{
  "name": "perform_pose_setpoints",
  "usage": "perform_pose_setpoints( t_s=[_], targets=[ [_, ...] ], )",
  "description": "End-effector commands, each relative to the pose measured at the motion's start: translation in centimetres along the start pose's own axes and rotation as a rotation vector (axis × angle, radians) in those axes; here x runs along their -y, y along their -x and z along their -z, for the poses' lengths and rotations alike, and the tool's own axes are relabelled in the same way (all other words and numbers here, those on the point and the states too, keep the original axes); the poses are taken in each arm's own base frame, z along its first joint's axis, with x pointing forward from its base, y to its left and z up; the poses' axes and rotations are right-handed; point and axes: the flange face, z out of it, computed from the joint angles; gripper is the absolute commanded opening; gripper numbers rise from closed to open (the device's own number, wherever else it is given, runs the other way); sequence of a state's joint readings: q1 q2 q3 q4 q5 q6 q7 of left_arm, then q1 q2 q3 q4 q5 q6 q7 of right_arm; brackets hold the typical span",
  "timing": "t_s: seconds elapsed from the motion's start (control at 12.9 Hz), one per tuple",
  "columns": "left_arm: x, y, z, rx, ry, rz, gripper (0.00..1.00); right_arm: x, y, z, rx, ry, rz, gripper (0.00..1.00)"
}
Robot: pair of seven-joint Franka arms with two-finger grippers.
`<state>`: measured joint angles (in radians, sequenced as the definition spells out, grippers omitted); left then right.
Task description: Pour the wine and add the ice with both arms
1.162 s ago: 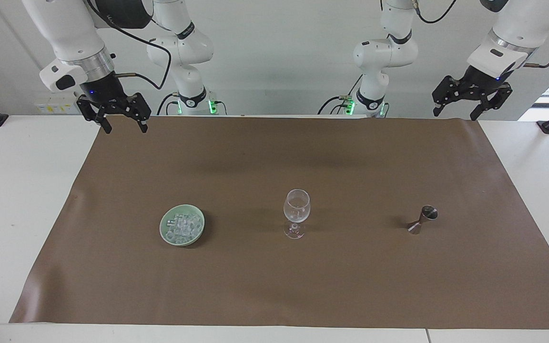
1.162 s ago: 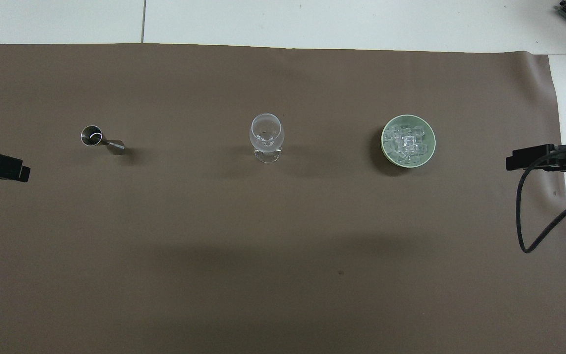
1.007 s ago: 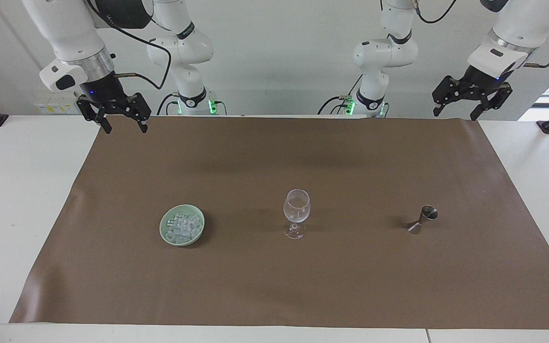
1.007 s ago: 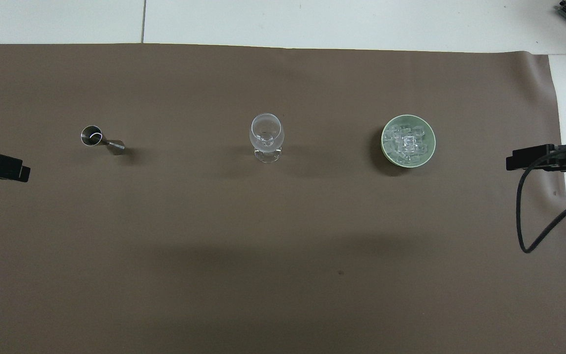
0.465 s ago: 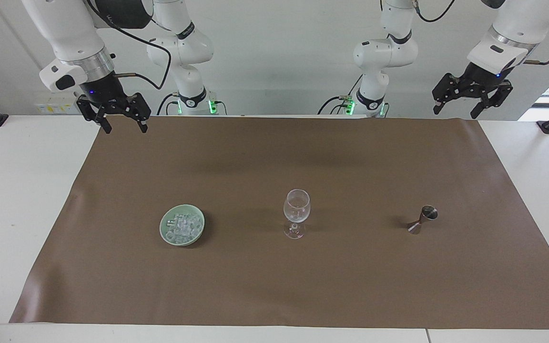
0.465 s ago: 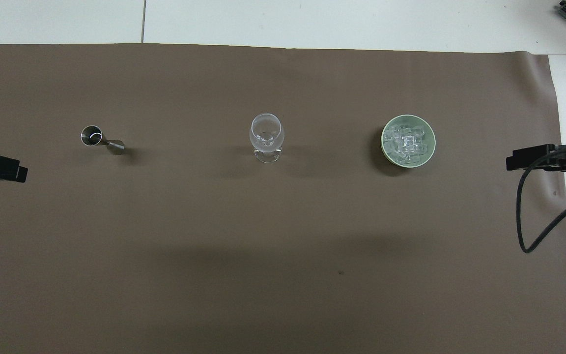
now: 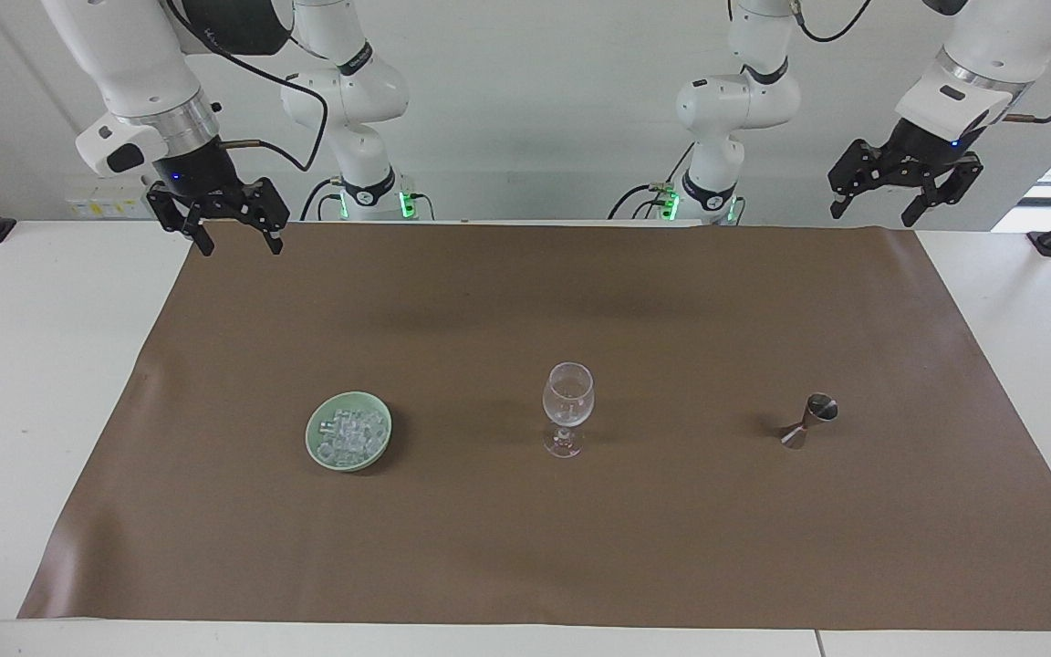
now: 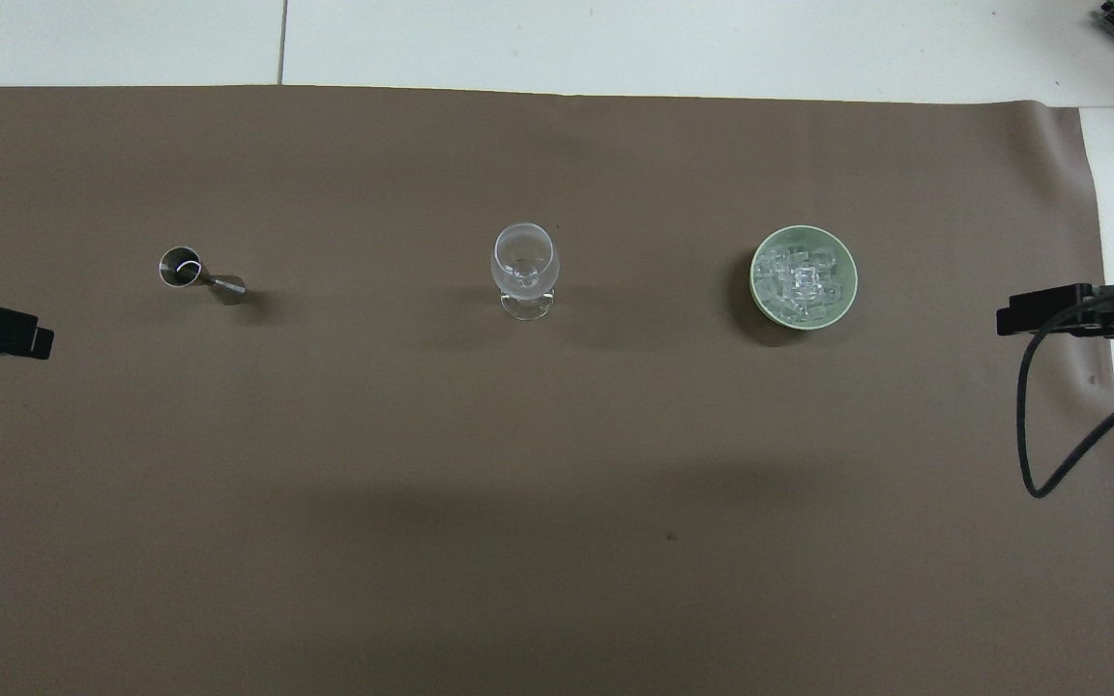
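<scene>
- Starting nearest the robots, you have the right gripper point(image 7: 235, 239) and the left gripper point(image 7: 879, 212) up over the brown mat's point(image 7: 525, 301) near corners, both with jaws spread and empty.
- Nothing looks started; your first move is probably a reach to the metal jigger point(image 7: 808, 421) or the ice point(image 7: 351, 432).
- Farther out, in one row: ice in its pale green dish point(image 7: 317, 449), wine glass point(image 7: 567, 407), jigger.
- Nothing blocks either reach.

The left gripper point(image 7: 900, 210) and the right gripper point(image 7: 234, 242) are held raised with fingers spread, each empty.
</scene>
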<state>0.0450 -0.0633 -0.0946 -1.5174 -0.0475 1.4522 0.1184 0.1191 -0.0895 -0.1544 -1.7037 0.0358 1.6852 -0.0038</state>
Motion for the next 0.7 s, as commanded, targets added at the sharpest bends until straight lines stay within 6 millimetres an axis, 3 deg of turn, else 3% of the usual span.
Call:
perform_pose_setpoints(
  t_s=[0.0,0.62],
  targets=[
    [-0.31,0.58,-0.21,0.004,-0.011,0.009,1.00,-0.35,-0.08,0.01,0.006,-0.010,0.007,1.00],
    [0.62,-0.04,-0.36,-0.036,-0.005,0.007,1.00,-0.09,-0.08,0.00,0.006,-0.010,0.012,1.00]
  ],
)
